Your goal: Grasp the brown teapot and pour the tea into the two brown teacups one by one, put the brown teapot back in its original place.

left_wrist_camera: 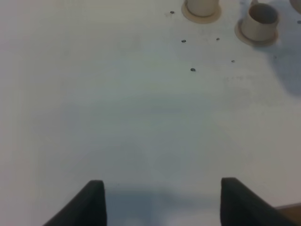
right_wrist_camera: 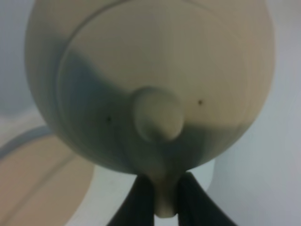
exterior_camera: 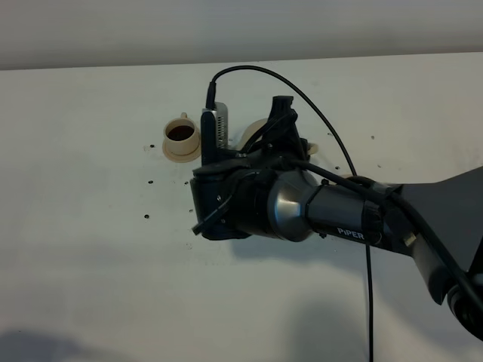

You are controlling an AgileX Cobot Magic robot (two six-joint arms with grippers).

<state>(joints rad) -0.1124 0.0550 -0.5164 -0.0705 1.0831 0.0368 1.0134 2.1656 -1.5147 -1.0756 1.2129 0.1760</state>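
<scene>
The teapot (right_wrist_camera: 155,61) is smooth matte beige clay, squat and round. Its flat lid carries a rounded knob (right_wrist_camera: 157,115) and faces the right wrist camera. The right gripper (right_wrist_camera: 161,195) has its two dark fingers (right_wrist_camera: 138,202) pinched on the thin clay handle (right_wrist_camera: 163,209). Beside the pot lies a flat saucer (right_wrist_camera: 33,183) of the same tan clay with a faint raised ring. Whether the pot touches it cannot be told.

From above, the dark right arm (exterior_camera: 332,215), with its glossy grey joint and black cable (exterior_camera: 302,94), reaches across the middle of the white table (exterior_camera: 90,264) toward the far edge and hides nearly all of the pot. Just left of the gripper, near the far edge, a filled cup (exterior_camera: 181,133) holds dark tea and stands on a small round saucer (exterior_camera: 181,153).

The left gripper (left_wrist_camera: 162,200) hangs over bare table with its dark, blunt tips spread wide and nothing between them. Well beyond them stand a whole cup (left_wrist_camera: 260,20) and a cropped cup (left_wrist_camera: 202,5), each a small cylinder on a saucer. A few small dark specks (left_wrist_camera: 192,69) dot the table near them.
</scene>
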